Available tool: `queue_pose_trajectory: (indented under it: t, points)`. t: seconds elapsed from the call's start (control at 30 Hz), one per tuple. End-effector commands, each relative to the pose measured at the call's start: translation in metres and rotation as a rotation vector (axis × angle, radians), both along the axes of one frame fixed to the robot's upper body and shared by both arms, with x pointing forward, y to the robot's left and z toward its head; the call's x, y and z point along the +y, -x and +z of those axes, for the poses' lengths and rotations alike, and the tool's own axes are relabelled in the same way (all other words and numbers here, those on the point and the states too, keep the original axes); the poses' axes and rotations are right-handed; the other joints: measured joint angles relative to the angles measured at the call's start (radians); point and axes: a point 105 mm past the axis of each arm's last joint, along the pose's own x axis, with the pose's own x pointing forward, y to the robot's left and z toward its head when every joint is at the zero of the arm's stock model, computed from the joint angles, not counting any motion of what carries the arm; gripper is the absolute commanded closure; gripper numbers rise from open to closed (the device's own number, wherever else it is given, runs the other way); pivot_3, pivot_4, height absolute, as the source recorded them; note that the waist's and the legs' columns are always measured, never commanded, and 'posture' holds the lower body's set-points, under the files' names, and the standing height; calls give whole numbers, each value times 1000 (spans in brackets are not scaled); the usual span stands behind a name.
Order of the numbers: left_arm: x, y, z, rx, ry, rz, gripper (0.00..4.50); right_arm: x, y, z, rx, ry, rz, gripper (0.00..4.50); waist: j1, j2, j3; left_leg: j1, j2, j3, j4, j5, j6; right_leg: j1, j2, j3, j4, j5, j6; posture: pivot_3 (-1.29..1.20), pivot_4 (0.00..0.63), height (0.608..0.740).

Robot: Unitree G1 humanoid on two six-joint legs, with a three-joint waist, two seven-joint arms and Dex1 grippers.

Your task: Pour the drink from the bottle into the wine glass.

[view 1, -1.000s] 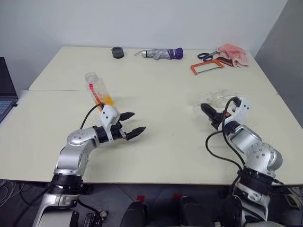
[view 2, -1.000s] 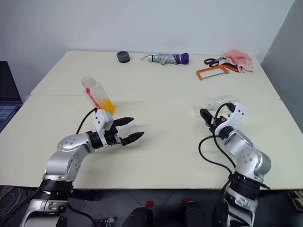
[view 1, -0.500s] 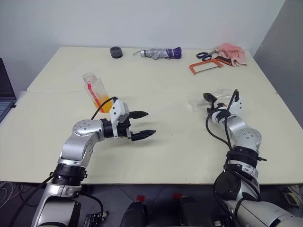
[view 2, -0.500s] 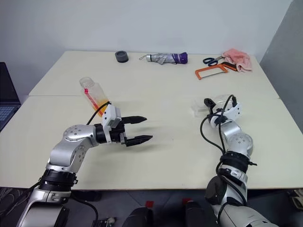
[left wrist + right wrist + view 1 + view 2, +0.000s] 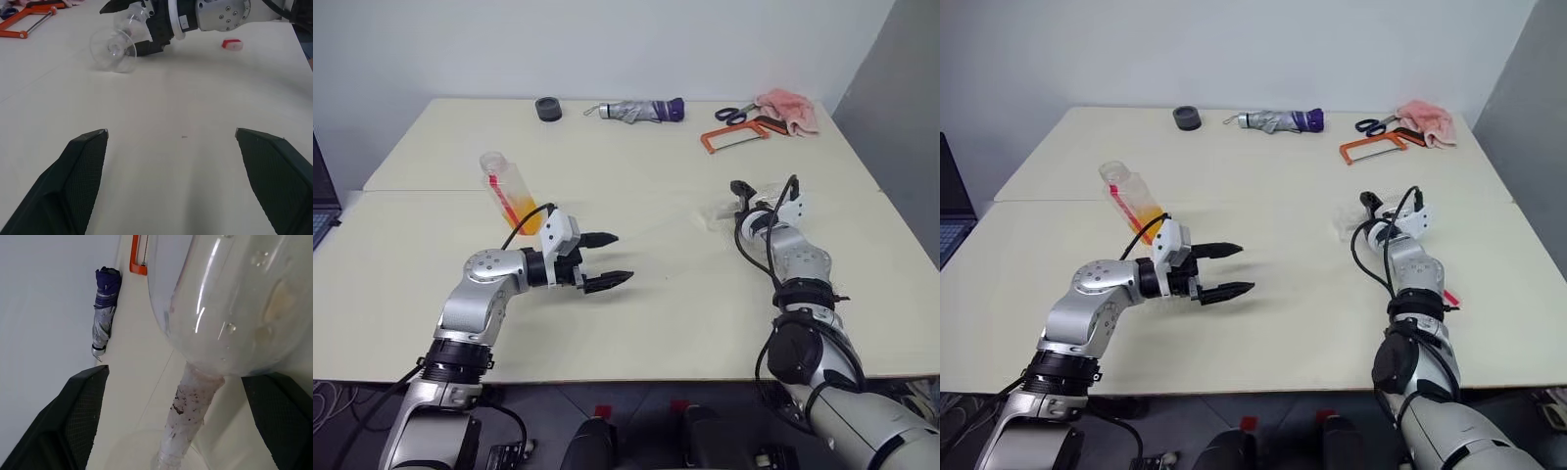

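Wine glass (image 5: 117, 43) lies tipped on the bench (image 5: 675, 313), right of centre; the right pincer (image 5: 171, 396) has reached it, fingers straddling the stem, ungripped. Left pincer (image 5: 607, 259) gapes empty, bottle (image 5: 512, 191) upper left, untouched.

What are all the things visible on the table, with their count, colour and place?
bottle: one, clear with orange drink, upright, left side of table
wine glass: one, clear, lying on its side, right side
small cap: one, red and white, beside the right arm
roll: one, dark, far edge
umbrella: one, grey and purple, folded, far edge
hacksaw: one, orange, far right
scissors: one, blue handles, far right
cloth: one, pink, far right corner
left end effector: black, open, empty
right end effector: black, astride the glass stem
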Motion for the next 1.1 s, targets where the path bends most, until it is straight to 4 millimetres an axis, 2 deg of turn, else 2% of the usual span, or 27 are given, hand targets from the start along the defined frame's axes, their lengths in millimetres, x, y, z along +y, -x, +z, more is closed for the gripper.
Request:
queue_pose_trajectory:
  t: [0.03,0.2,0.33,0.43,0.5,0.53,0.63,0.7,1.0,1.1]
  points:
    - [-3,-1,8,-49,-7,-16,0,7,-3,8,-33,-28,18,1263,0,0,0,0,1,0,0,0,0,0,0,0,0,0,0,0,150,740]
    - [-5,0,6,-49,-9,-18,0,10,-1,13,-51,-49,32,3117,0,1,0,-1,1,0,0,0,0,0,-1,0,0,0,0,0,150,740]
    - [-4,-1,4,-49,-10,-16,0,16,4,33,-116,-58,64,4341,0,2,1,-1,1,-1,0,0,0,-1,-2,0,0,0,0,0,150,740]
    - [-4,-1,4,-50,-9,-12,0,16,13,53,-218,77,89,4353,0,3,2,-2,2,-3,0,0,0,-1,-2,0,0,0,0,0,150,740]
    - [-3,-2,3,-51,-9,-10,0,18,20,57,-295,315,99,4353,0,3,2,-2,1,-3,0,0,0,-1,-2,0,0,0,0,0,150,740]
    - [-3,-2,3,-51,-8,-9,0,20,22,54,-320,458,109,4353,0,3,2,-2,1,-3,0,0,0,-1,-2,0,-1,0,0,0,150,740]
    - [-5,-2,1,-51,-7,-10,0,26,30,21,-345,894,148,4354,-1,3,2,-2,-1,-2,0,0,0,-1,-2,0,-1,0,0,0,150,740]
    - [-5,-2,0,-50,-7,-13,0,28,35,2,-357,1034,156,4354,-1,3,2,-2,-2,-2,0,0,0,-1,-1,0,-1,0,0,0,150,740]
    - [-4,-1,-1,-39,-12,-19,0,35,52,-42,-363,1184,196,4354,1,3,1,-1,0,-3,0,0,0,0,-1,0,-1,0,0,0,150,740]
    - [-3,0,-1,-38,-11,-14,0,32,62,-65,-334,1241,229,4354,4,2,0,0,0,-3,0,0,0,1,-1,0,-1,0,0,0,150,740]
